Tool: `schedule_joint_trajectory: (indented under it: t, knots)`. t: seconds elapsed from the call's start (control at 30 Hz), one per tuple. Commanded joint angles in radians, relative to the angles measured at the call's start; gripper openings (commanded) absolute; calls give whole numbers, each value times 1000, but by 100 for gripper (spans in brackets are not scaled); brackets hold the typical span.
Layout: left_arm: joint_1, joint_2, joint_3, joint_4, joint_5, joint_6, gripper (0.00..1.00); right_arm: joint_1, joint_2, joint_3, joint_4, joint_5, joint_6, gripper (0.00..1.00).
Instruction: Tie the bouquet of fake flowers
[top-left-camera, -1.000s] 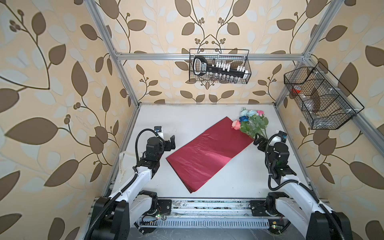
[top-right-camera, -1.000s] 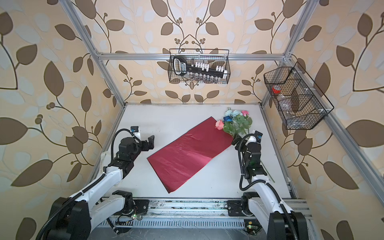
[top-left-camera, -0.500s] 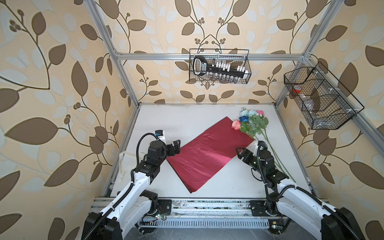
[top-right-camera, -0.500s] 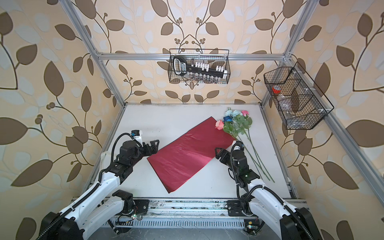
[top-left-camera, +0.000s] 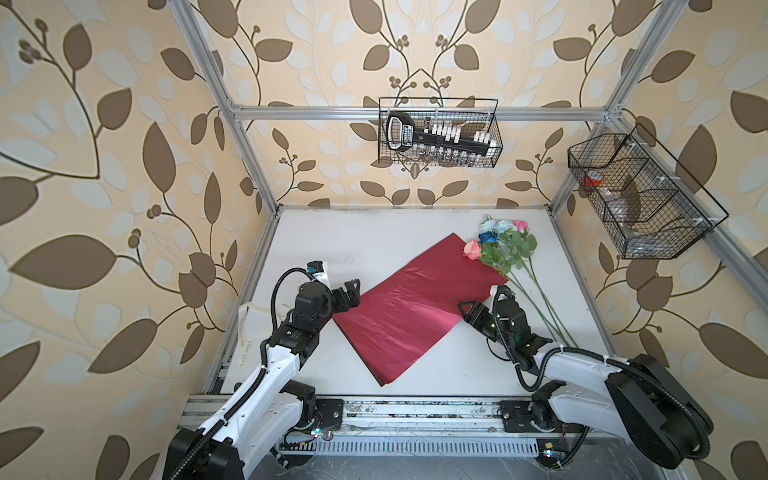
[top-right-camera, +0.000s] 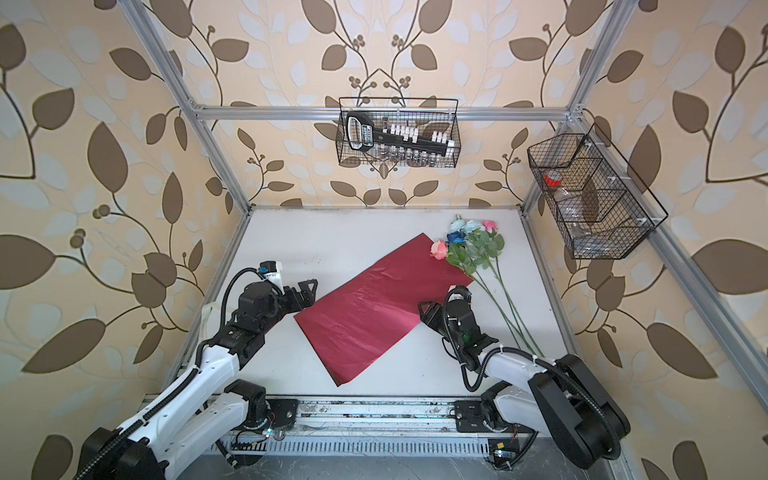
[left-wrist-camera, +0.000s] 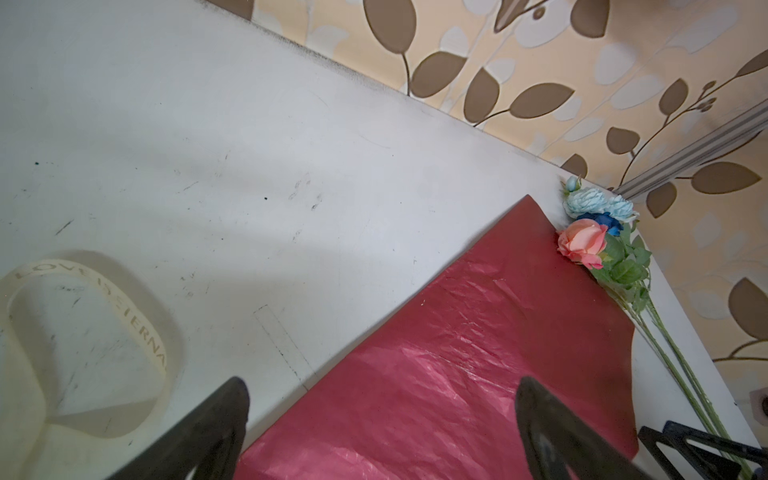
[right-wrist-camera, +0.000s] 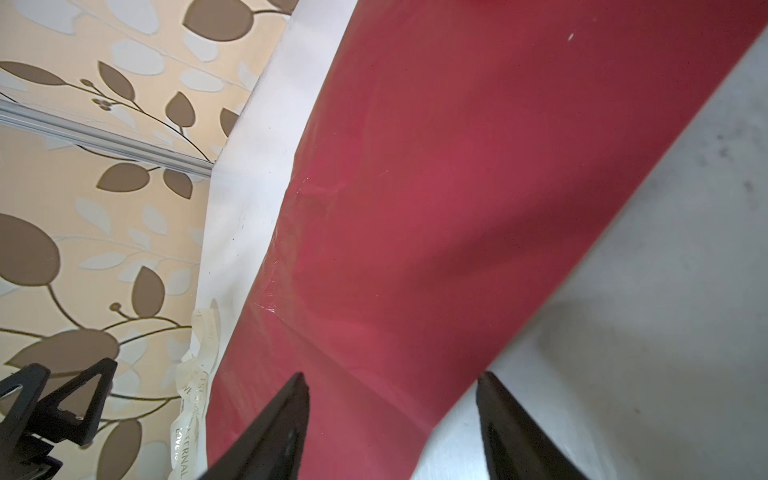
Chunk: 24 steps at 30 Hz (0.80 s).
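The bouquet of fake flowers (top-left-camera: 503, 249) (top-right-camera: 471, 249) (left-wrist-camera: 602, 245) lies flat at the back right of the table, with pink, pale-blue and dark-blue blooms and long stems running toward the front right. A shiny red sheet (top-left-camera: 411, 307) (top-right-camera: 374, 307) (left-wrist-camera: 457, 374) (right-wrist-camera: 457, 208) lies diagonally mid-table, its far corner beside the blooms. My left gripper (top-left-camera: 351, 291) (top-right-camera: 307, 289) (left-wrist-camera: 382, 382) is open wide over the sheet's left edge. My right gripper (top-left-camera: 467, 309) (top-right-camera: 428, 309) (right-wrist-camera: 390, 378) is open, its fingers straddling the sheet's front long edge. Neither touches the flowers.
A cream printed ribbon (top-left-camera: 245, 328) (top-right-camera: 205, 320) (left-wrist-camera: 137, 328) (right-wrist-camera: 195, 374) lies looped at the table's left edge behind my left arm. Wire baskets hang on the back wall (top-left-camera: 438, 137) and on the right wall (top-left-camera: 640, 199). Aluminium posts frame the table.
My right gripper has swung left from beside the flower stems to the red sheet's front long edge. The left gripper has shifted only slightly at the sheet's left edge.
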Motion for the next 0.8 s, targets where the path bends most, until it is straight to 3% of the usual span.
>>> schedule_joint_trajectory:
  t: [0.0, 0.27, 0.47, 0.77]
  knots:
    - [-5, 12, 0, -7, 26, -15, 99, 5, 64, 41, 68, -33, 32, 59]
    - [-5, 2, 1, -10, 35, -17, 99, 18, 154, 43, 138, -73, 71, 54]
    - [-5, 3, 28, -79, 38, -31, 99, 37, 102, 23, 95, -54, 109, 54]
    - [-5, -65, 48, -288, 127, -204, 99, 59, 97, -9, 119, -48, 133, 54]
